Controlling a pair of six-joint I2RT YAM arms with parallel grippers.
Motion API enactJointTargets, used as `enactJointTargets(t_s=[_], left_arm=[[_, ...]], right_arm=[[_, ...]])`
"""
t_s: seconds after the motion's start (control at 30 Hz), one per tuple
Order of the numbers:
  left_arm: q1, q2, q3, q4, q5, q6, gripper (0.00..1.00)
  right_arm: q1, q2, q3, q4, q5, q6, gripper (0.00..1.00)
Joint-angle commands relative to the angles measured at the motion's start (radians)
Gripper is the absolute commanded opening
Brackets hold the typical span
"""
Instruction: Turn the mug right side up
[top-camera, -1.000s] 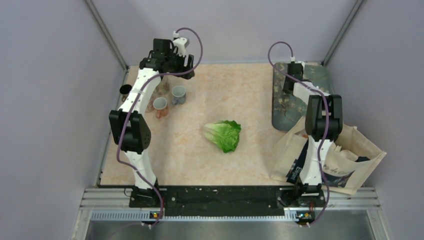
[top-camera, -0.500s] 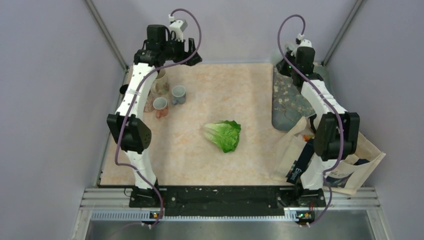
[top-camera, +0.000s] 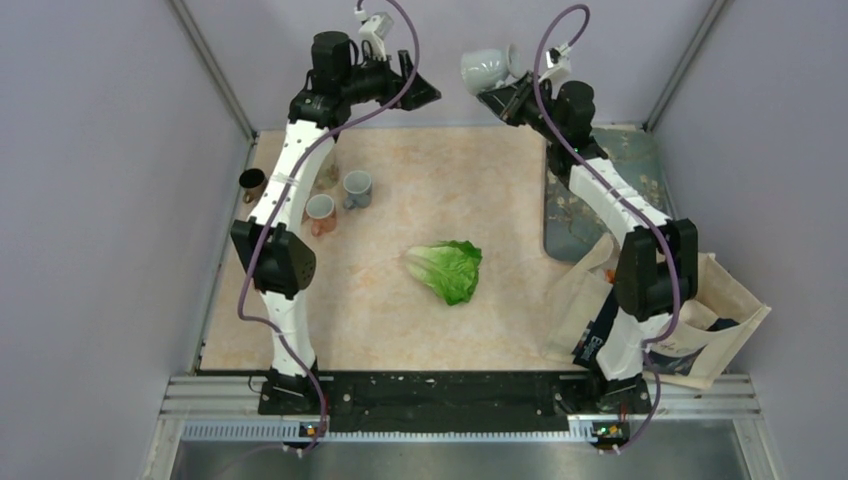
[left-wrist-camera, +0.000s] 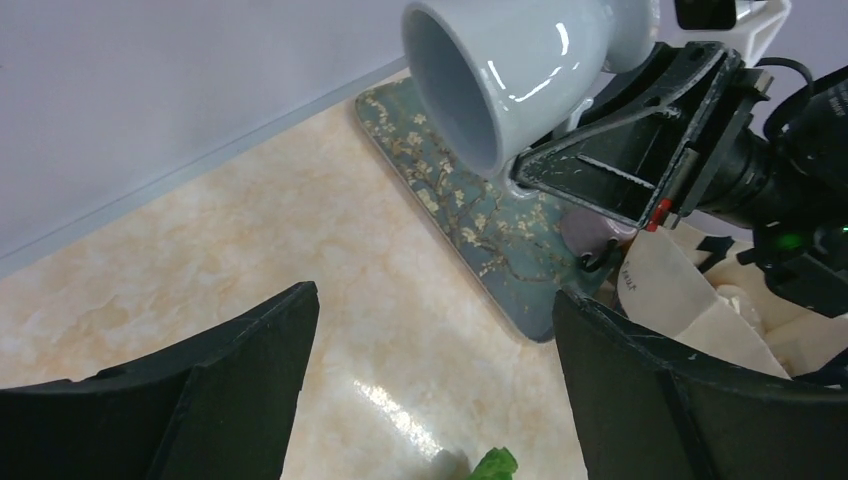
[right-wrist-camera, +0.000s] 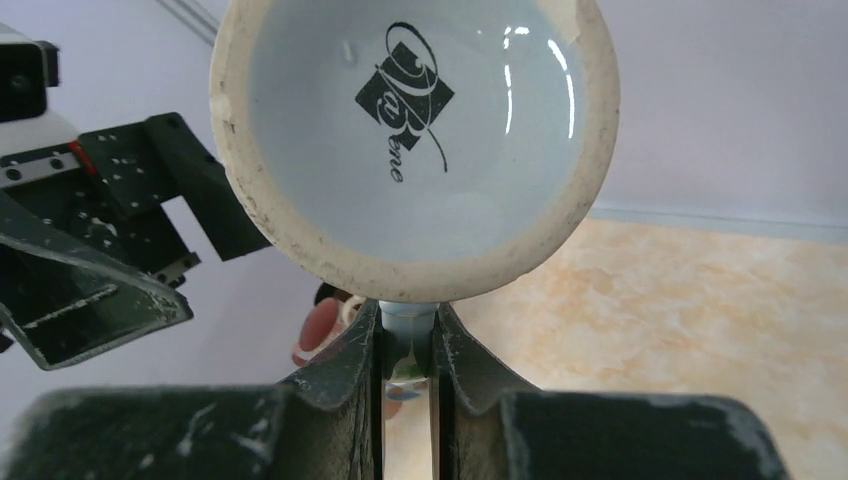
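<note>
The right claw (right-wrist-camera: 405, 350) clamps the pale blue glazed ceramic mug (top-camera: 485, 70), held high and tilted sideways; the left claw (left-wrist-camera: 435, 300) gapes wide.

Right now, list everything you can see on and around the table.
mug: one, pale blue-white, in the air at the far edge, tipped on its side
lettuce: one, green, middle of the table
grey cup: one, grey, far left
red-orange cup: one, red-orange, just nearer than the grey cup
dark cup: one, brown, left edge
mat: one, teal with blossoms, far right
bag: one, cream, near right corner
table: one, peach marble
left gripper: one, black, open, raised facing the mug
right gripper: one, black, shut on the mug's handle
</note>
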Motion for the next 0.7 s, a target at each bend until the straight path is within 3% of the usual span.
enactJointTargets(t_s=[0.0, 0.27, 0.67], left_arm=[[-0.014, 0.015, 0.017, 0.180, 0.077, -0.130, 0.90], [-0.026, 0.041, -0.013, 0.364, 0.079, -0.267, 0.87], [-0.031, 0.075, -0.028, 0.431, 0.041, -0.355, 0.84]], right_arm=[[0.027, 0.045, 0.112, 0.195, -0.057, 0.077, 0.00], [0.051, 0.113, 0.177, 0.237, -0.093, 0.145, 0.00], [0.069, 0.125, 0.174, 0.303, -0.104, 0.218, 0.00]])
